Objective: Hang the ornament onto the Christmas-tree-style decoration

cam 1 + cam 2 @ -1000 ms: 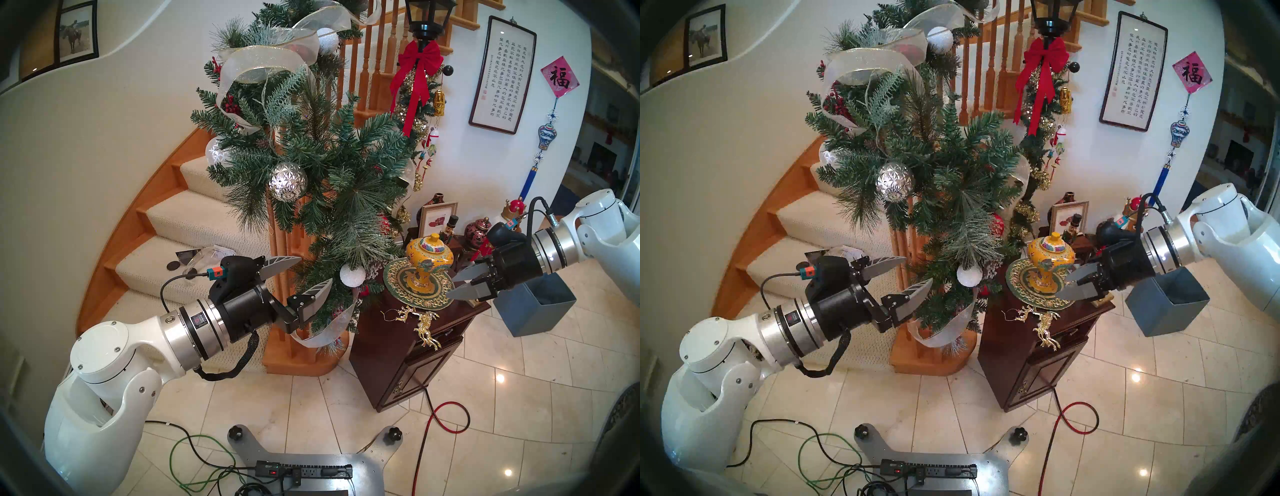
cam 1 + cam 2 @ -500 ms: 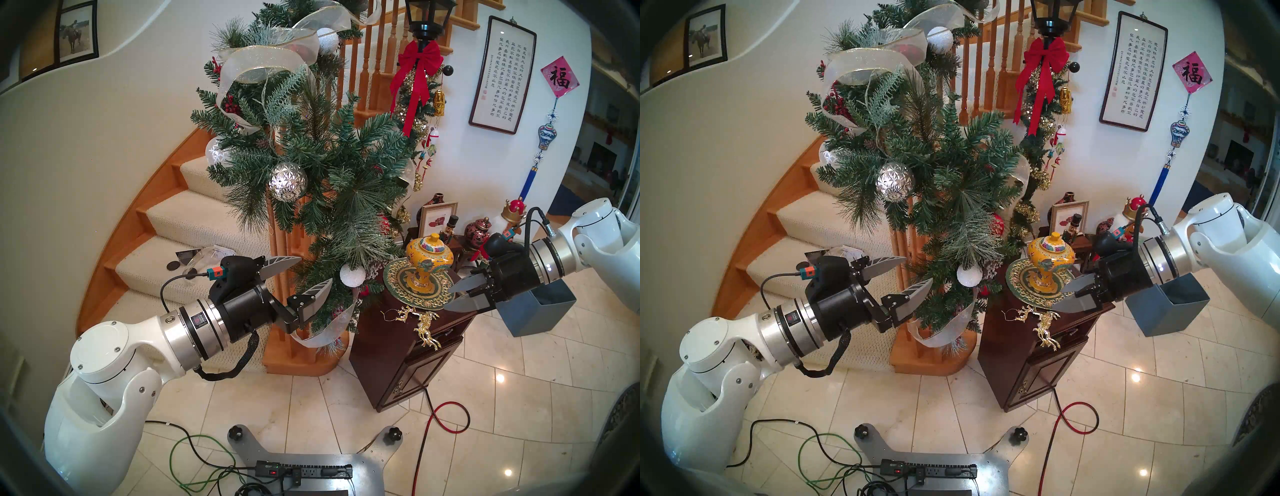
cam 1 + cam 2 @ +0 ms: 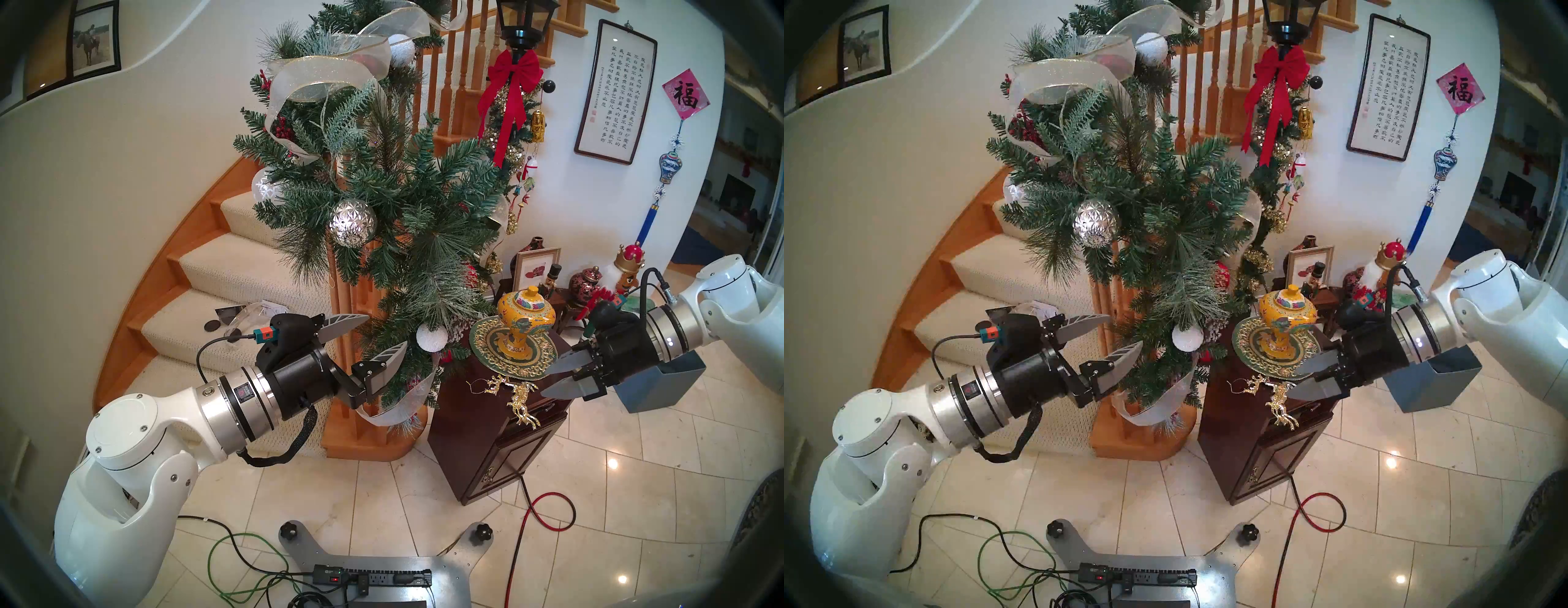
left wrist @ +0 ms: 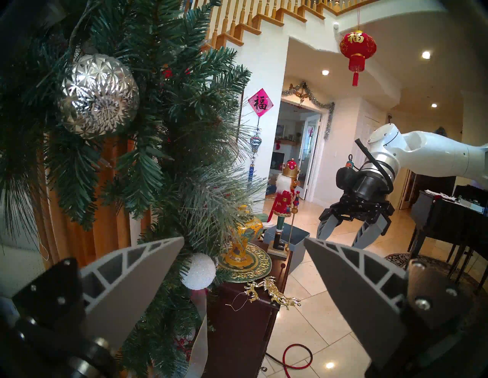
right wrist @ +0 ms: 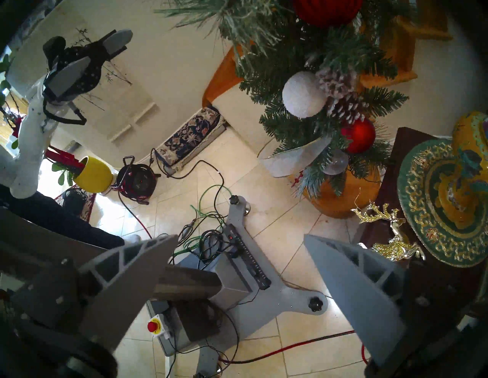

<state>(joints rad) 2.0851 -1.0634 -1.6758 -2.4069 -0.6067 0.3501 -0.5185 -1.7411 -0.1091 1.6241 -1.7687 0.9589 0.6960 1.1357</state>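
Carpeted stairs (image 3: 220, 271) are curving up on my far left, and my left gripper (image 3: 373, 339) is hanging level in front of them with its jaws spread wide and nothing between them; its lower fingertip is reaching in among the needles at the low end of the Christmas-tree-style decoration (image 3: 382, 204). That green garland is trailing down the wooden banister, wrapped in sheer white-gold ribbon (image 3: 326, 72), with a faceted silver ball (image 3: 353, 222) hanging at mid-height and a white snowy ball (image 3: 432, 337) lower down, near my left fingertips.

Just right of the garland's tail, a dark wooden cabinet (image 3: 488, 429) is standing on the tiled floor. On its top a yellow lidded jar (image 3: 526, 322) is sitting on a green-and-gold plate (image 3: 488, 348). The ornament (image 3: 515, 397), a single gold reindeer, is lying on the cabinet's front edge just beside the plate, its legs reaching the front edge and its thin string loop (image 4: 239, 303) resting on the top toward the garland.

Further right, my right gripper (image 3: 558, 375) is tilting downward toward the cabinet with its jaws fully apart and empty, its tips near the plate's rim, above the ornament and not touching it. Behind its wrist a grey bin (image 3: 662, 386) is standing on the floor, and a nutcracker figure (image 3: 628, 271) is standing at the back of the cabinet.
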